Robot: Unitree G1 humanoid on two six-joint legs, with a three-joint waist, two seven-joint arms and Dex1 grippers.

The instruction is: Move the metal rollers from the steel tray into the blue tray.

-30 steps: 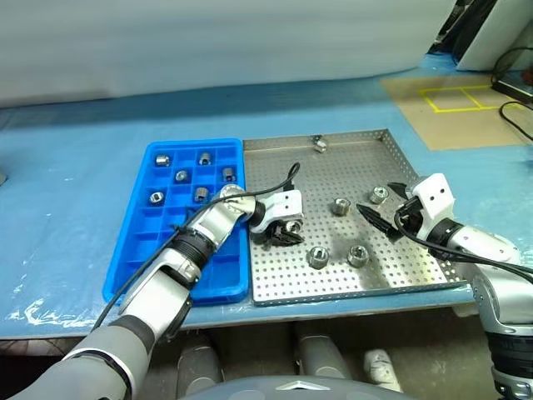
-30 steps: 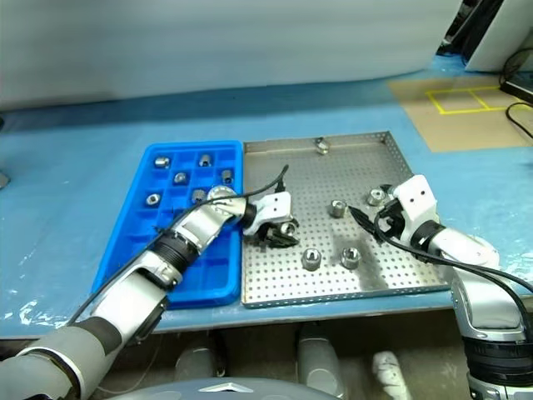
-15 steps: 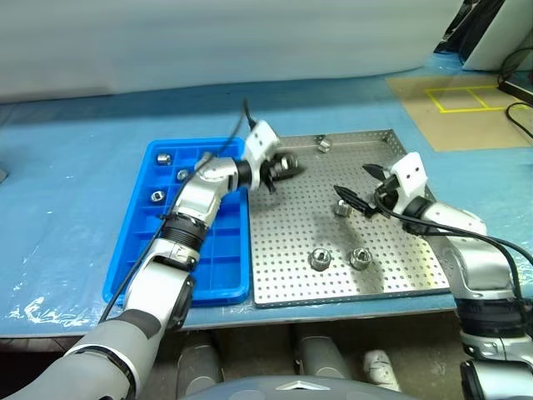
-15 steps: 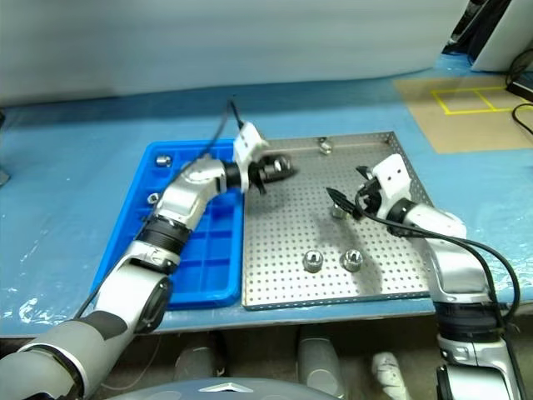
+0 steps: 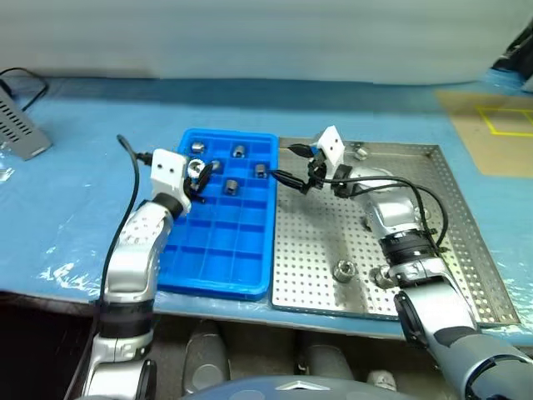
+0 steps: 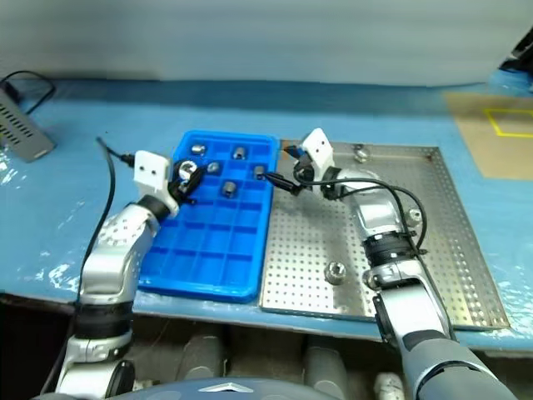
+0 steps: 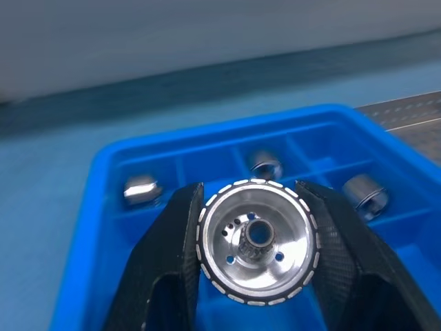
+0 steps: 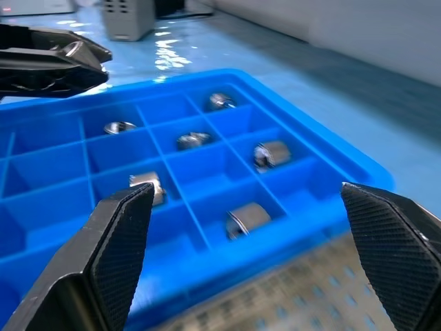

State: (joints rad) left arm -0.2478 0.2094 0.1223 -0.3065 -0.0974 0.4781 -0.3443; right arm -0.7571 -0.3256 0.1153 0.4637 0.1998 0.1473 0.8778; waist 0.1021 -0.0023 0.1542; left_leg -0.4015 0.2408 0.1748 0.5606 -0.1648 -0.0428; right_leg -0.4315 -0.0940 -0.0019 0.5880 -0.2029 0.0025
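Blue tray [image 5: 223, 242] lies under the left claw [image 5: 195, 177] grasping a roller [image 7: 256, 240]; right claw [image 5: 293, 165] spread, level.

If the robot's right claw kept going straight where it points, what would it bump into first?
Probably the blue tray. The right gripper, jaws wide open, points across the tray's near wall toward compartments holding metal rollers. It may pass above them; depth is hard to judge.
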